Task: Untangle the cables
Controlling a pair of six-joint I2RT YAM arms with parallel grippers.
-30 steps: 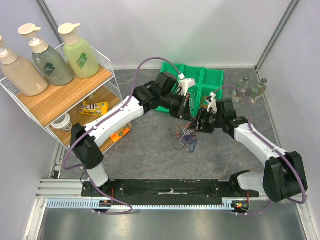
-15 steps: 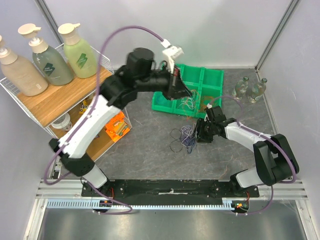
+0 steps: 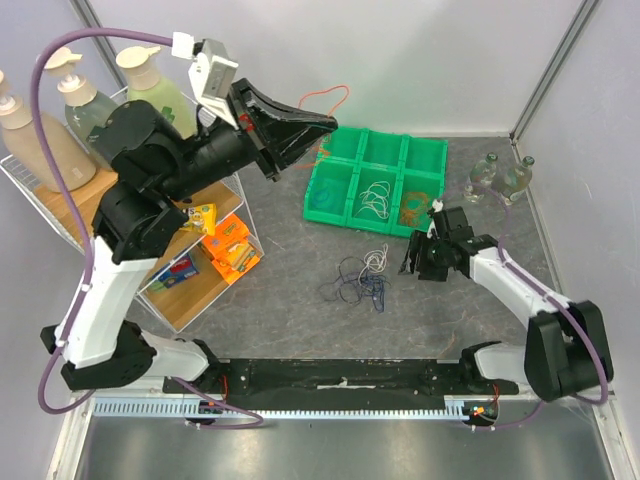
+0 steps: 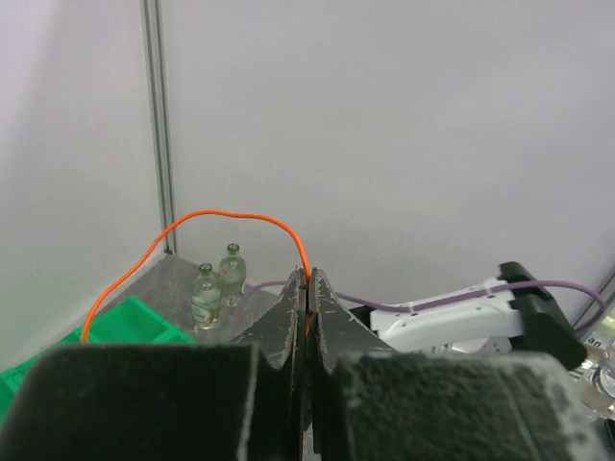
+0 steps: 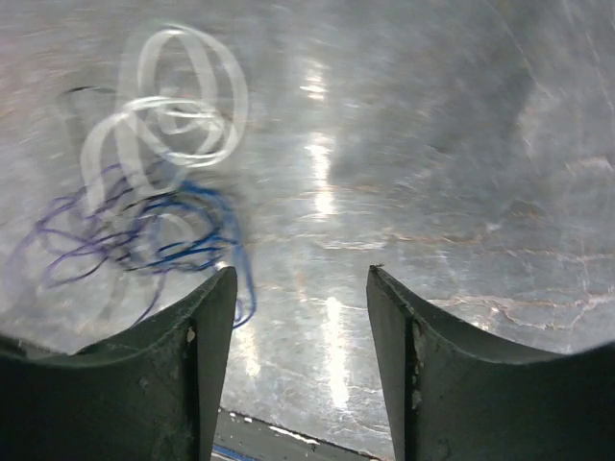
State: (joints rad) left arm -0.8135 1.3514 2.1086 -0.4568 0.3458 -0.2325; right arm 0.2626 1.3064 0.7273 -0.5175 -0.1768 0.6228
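Since the earlier frame the left arm has swung up and back toward the wire shelf [image 3: 195, 300], lifting the left gripper [image 4: 307, 288] well above the table [image 3: 290, 250]; its jaws are clenched on the orange-red cable [image 4: 226, 215], pinched right at the fingertips; we see that cable arc free above the gripper and fall away toward the green tray [image 3: 432, 150]; we note the right gripper [image 3: 413, 262] drawn back a little from the heap of cables [image 3: 360, 280]; it sits low over the table, just right of the heap and apart from it; jaws released, nothing between them in the wrist view; the heap lies on the table in front of the tray: white cable [image 3: 377, 258] looped at its far right, blue cable [image 3: 376, 294] at the near right, black cable [image 3: 343, 270] to the left; strands overlap, blurred in the wrist view; a second white cable [image 3: 375, 197] lies in the tray's near middle compartment; thin strands in the compartments either side, colour hard to tell; glass bottles [image 3: 500, 178] stand beyond the tray's right end.
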